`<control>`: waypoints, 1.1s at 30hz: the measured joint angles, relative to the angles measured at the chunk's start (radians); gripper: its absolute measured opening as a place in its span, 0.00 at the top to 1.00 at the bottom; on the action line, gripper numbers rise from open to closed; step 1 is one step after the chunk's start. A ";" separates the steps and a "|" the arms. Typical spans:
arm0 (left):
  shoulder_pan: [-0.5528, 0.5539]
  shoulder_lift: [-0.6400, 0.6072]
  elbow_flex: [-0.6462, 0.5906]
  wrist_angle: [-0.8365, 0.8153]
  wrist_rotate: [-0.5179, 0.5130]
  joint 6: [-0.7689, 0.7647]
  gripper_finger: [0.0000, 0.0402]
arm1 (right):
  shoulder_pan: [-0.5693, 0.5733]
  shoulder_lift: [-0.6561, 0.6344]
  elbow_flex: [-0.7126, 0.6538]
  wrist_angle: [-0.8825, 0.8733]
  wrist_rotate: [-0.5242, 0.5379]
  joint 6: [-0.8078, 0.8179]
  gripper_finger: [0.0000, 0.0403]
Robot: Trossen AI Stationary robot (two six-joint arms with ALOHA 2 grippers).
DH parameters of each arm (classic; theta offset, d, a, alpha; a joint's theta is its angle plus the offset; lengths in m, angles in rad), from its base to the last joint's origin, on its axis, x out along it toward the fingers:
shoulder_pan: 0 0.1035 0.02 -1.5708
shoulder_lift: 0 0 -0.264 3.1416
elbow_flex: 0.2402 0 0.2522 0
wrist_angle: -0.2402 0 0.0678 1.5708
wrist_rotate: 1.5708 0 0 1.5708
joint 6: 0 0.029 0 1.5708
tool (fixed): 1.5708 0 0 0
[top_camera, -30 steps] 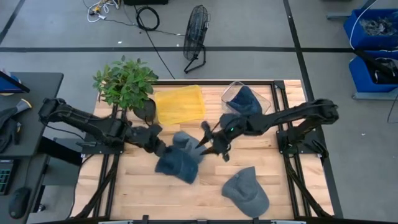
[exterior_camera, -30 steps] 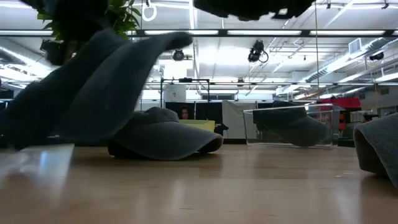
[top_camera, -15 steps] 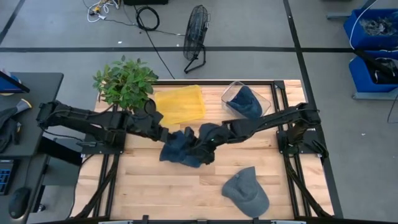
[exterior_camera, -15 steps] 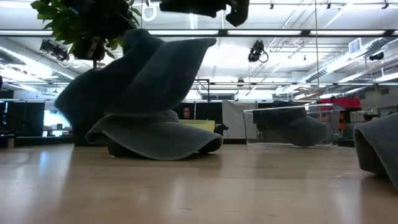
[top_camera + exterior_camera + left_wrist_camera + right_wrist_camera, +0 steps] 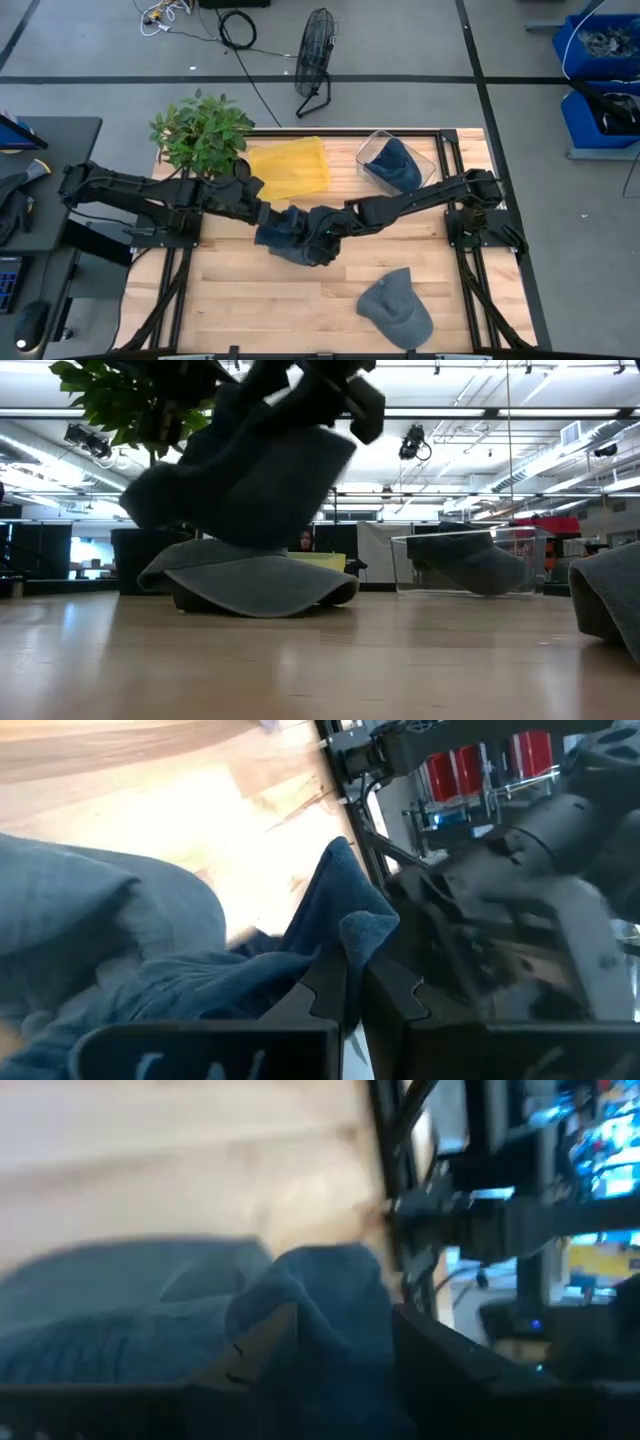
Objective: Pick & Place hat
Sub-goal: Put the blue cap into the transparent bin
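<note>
My left gripper (image 5: 268, 218) and my right gripper (image 5: 320, 245) meet over the middle of the table, the left shut on a blue-grey hat (image 5: 285, 238) and the right still part open around it. In the low view this hat (image 5: 250, 480) hangs bunched in the air above a second grey hat (image 5: 250, 585). That second hat lies brim down on the wood and is mostly hidden under the held one in the high view. A third grey hat (image 5: 395, 308) lies near the table's near right corner. My left gripper (image 5: 345, 985) pinches an edge of the hat's blue fabric (image 5: 345, 925) between its two fingers; the cloth stands up past the fingertips in a fold. The hat is lifted clear of the table. My right gripper (image 5: 340, 1350) has a thick fold of the hat (image 5: 330, 1295) between its two fingers, coming from the table's right side. The rest of the hat spreads out beyond the fingertips.
A clear container (image 5: 372, 150) with a blue hat inside stands at the far right. A yellow plastic bin stands at the far middle, and a potted plant (image 5: 200, 135) stands at the far left corner. Bare wood lies along the near left.
My left gripper has carried the hat up and toward the far edge, so it no longer trails low at the near side but hangs bunched above the resting hat. My right gripper has moved toward the table's left and put its still-open fingers around the hat.
</note>
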State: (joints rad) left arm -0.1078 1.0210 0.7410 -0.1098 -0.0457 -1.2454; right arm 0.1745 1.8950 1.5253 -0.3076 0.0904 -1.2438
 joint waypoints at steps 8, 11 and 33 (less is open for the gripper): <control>0.000 0.000 -0.001 0.030 0.012 0.002 0.94 | -0.010 0.000 0.002 -0.063 0.033 -0.021 0.76; 0.000 0.001 -0.001 0.029 0.015 0.004 0.94 | -0.010 0.000 0.002 -0.067 0.035 -0.021 0.90; -0.002 -0.001 0.000 0.040 0.021 0.264 0.90 | 0.057 -0.155 -0.001 -0.210 0.100 0.076 1.00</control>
State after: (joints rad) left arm -0.1093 1.0199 0.7406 -0.0699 -0.0250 -0.9813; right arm 0.2319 1.7398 1.5246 -0.5179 0.1903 -1.1681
